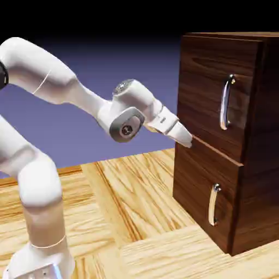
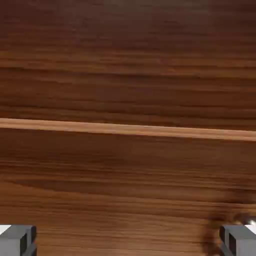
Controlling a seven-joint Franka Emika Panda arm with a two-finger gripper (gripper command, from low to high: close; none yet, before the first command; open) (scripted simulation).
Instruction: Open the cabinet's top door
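Note:
The cabinet [image 1: 250, 180] of dark walnut grain stands at the exterior view's right. Its top door [image 1: 204, 92] carries a long curved silver handle [image 1: 226, 102]. My gripper [image 1: 188, 140] points at the door's lower left corner, right at the seam above the lower panel, well left of and below the handle. In the hand view dark wood fills the frame, crossed by a pale seam line [image 2: 128, 129]. The two grey fingertips [image 2: 17, 240] sit far apart at the bottom corners, so the gripper [image 2: 127, 242] is open with only wood showing between them.
The lower panel [image 1: 199, 190] has a shorter silver handle [image 1: 213, 204]. The cabinet rests on a light wooden floor [image 1: 136, 218], with the arm's base at the lower left.

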